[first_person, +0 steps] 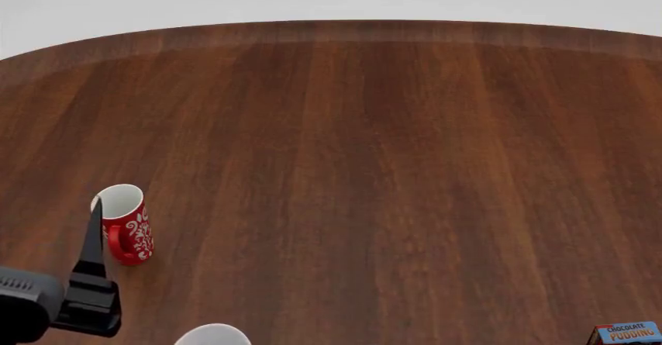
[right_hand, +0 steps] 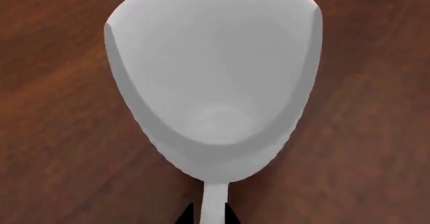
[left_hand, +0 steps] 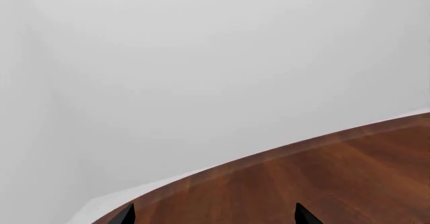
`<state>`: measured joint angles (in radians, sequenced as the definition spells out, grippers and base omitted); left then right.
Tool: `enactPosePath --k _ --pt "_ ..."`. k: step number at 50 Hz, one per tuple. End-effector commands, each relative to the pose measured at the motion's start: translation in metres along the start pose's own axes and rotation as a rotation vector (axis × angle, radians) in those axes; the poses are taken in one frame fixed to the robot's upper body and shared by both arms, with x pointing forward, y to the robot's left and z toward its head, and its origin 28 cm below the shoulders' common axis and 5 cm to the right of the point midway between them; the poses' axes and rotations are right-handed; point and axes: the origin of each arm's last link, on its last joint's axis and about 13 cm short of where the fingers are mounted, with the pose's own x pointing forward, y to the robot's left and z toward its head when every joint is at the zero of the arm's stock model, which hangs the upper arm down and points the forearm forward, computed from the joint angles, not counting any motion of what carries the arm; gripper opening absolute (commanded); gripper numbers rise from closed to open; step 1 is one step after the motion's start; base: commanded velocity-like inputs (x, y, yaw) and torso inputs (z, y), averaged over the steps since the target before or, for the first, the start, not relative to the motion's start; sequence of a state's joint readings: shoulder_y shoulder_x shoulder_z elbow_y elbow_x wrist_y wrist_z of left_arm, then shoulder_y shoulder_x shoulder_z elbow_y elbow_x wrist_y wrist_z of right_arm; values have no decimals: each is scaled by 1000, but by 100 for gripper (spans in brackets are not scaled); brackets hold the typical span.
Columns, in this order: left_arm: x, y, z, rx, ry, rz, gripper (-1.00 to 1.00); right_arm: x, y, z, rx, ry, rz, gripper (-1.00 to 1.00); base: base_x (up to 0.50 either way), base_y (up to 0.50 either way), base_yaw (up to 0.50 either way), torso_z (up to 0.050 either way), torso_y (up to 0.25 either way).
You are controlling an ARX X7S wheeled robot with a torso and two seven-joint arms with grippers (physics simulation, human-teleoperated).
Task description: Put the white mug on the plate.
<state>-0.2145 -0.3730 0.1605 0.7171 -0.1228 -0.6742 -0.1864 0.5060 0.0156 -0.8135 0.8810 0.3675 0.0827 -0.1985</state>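
From the head camera, a wide round wooden table (first_person: 362,143) fills nearly everything. Near its left side stands a small red mug (first_person: 127,226) with a white swirl pattern, upright, its mouth open to the ceiling. Just in front of it sits the left gripper (first_person: 95,229), a dark block with one thin black finger rising up against the red mug's rim; whether its claw is apart or together cannot be told here. At the very near edge a white rounded rim, the white mug (first_person: 213,334), just peeks in. A blue chocolate pudding box (first_person: 628,333) shows at the near right corner.

From the left wrist camera, only the curved table edge (left_hand: 269,156) against pale wall, and two black fingertips (left_hand: 305,216) set well apart with nothing between them.

From the right wrist camera, the white mug (right_hand: 215,78) is seen from above, its hollow inside facing the lens. Its handle (right_hand: 213,204) sits between two dark finger points of the right gripper (right_hand: 208,215), which looks clamped on that handle
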Motion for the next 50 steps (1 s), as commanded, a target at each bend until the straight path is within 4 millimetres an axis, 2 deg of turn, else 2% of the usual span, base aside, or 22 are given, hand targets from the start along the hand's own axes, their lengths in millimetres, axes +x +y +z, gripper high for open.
enactPosePath --k 1,13,41,50 --pt "-2 -1 -1 2 0 -5 100 -1 -1 7 -26 -54 -44 -100 0 0 0 0 0" --pt "2 0 -4 2 10 3 100 -20 5 9 -61 -142 -130 -100 0 0 0 0 0" --pt "8 -5 -2 3 7 -14 100 -86 5 25 53 -337 -314 -100 0 0 0 0 0" --pt "10 -6 -1 3 4 -20 100 -100 0 27 84 -374 -383 -100 0 0 0 0 0"
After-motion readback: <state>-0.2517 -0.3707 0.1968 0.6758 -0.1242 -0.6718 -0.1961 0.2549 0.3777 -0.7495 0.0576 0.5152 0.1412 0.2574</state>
